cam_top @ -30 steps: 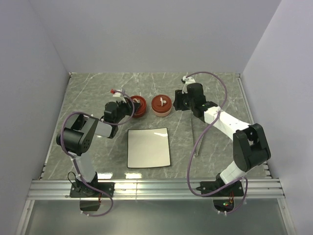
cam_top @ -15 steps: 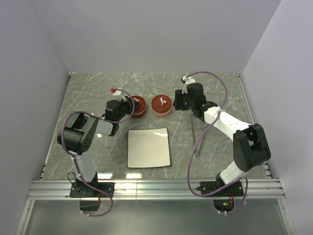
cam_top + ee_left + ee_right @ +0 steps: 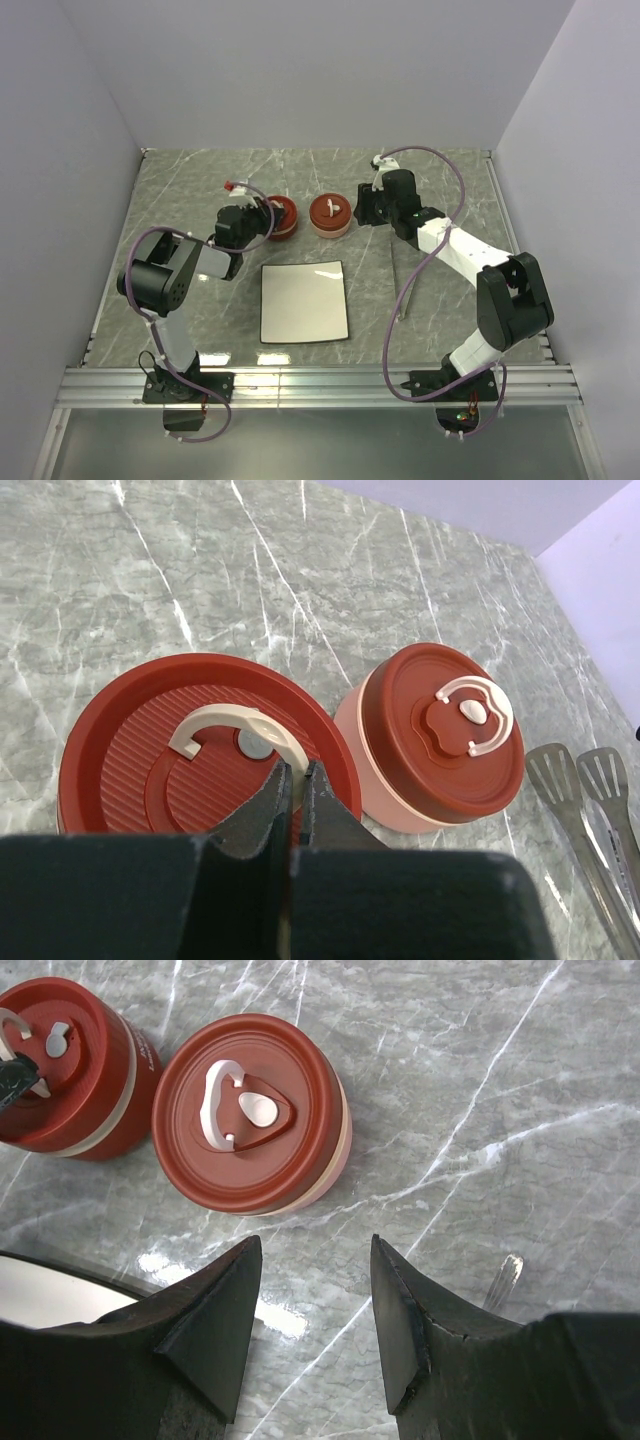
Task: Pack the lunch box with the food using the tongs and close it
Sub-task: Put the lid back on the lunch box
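Clenched shut with left gripper [image 3: 297, 772] against white handle [image 3: 215, 718] of left lunch box [image 3: 150, 770]; cannot tell whether truly pinched. Spread half apart with right gripper [image 3: 315, 1245], grasping nothing, above tabletop [image 3: 500, 1080] near right lunch box [image 3: 250, 1110]. Not touching tongs [image 3: 553, 770], flat beside those 2 boxes. No food visible. Could slip off handle on lifting, dragging or tipping box into its neighbour.

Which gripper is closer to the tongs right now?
Right. The right gripper hangs open beside the tongs' tips; the left gripper is shut on a lid handle, with another container between.
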### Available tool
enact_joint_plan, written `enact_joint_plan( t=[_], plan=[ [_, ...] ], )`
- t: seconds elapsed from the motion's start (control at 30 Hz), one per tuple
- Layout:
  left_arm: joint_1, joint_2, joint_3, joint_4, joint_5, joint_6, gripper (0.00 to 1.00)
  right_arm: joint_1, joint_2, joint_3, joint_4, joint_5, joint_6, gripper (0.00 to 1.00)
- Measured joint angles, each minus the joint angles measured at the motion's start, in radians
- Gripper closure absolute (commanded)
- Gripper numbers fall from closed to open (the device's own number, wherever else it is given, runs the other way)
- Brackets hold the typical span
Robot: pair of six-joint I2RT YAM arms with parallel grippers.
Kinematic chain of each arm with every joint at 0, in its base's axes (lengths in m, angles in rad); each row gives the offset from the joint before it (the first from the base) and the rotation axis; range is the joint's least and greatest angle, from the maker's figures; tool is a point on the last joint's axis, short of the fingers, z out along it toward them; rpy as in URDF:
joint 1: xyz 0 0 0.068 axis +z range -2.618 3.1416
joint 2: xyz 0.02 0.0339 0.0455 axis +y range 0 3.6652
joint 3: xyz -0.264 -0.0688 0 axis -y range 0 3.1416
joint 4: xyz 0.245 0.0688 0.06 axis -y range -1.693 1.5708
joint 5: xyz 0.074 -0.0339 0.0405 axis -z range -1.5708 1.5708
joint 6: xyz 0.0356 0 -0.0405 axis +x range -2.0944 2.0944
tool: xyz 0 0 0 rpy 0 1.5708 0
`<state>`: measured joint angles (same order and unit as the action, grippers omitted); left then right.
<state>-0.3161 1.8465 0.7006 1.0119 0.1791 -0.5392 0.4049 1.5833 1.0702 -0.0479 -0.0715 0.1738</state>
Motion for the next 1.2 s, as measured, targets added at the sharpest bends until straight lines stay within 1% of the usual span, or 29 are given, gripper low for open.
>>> enact_joint_plan(
  t=[0.13,0.47,0.53,0.6,0.67,0.77,0.87,1.2],
  plan=[
    [-0.009,0.000,-0.021,0.034,-0.020,0.003,0.98,0.000,0.000,0.000,0.000,0.000,0.000,0.45],
    [-0.061,-0.028,-0.074,0.068,-0.135,0.048,0.80,0.000,-0.001,-0.006,0.000,0.000,0.000,0.45],
    [-0.065,-0.033,-0.084,0.072,-0.149,0.053,0.77,0.000,-0.003,-0.014,-0.001,0.000,0.000,0.45],
    [-0.068,-0.034,-0.093,0.075,-0.155,0.060,0.72,0.000,-0.003,-0.017,-0.002,0.000,0.000,0.45],
    [-0.070,-0.035,-0.096,0.079,-0.160,0.068,0.63,0.000,-0.003,-0.017,-0.003,-0.001,0.000,0.45],
    [-0.074,-0.039,-0.098,0.084,-0.165,0.076,0.56,0.000,-0.003,-0.017,-0.003,0.000,0.000,0.45],
    [-0.077,-0.045,-0.101,0.084,-0.169,0.080,0.53,0.000,-0.003,-0.017,-0.003,-0.001,0.000,0.45],
    [-0.082,-0.082,-0.114,0.050,-0.171,0.089,0.51,0.000,-0.003,-0.017,-0.004,-0.001,0.000,0.45]
  ],
)
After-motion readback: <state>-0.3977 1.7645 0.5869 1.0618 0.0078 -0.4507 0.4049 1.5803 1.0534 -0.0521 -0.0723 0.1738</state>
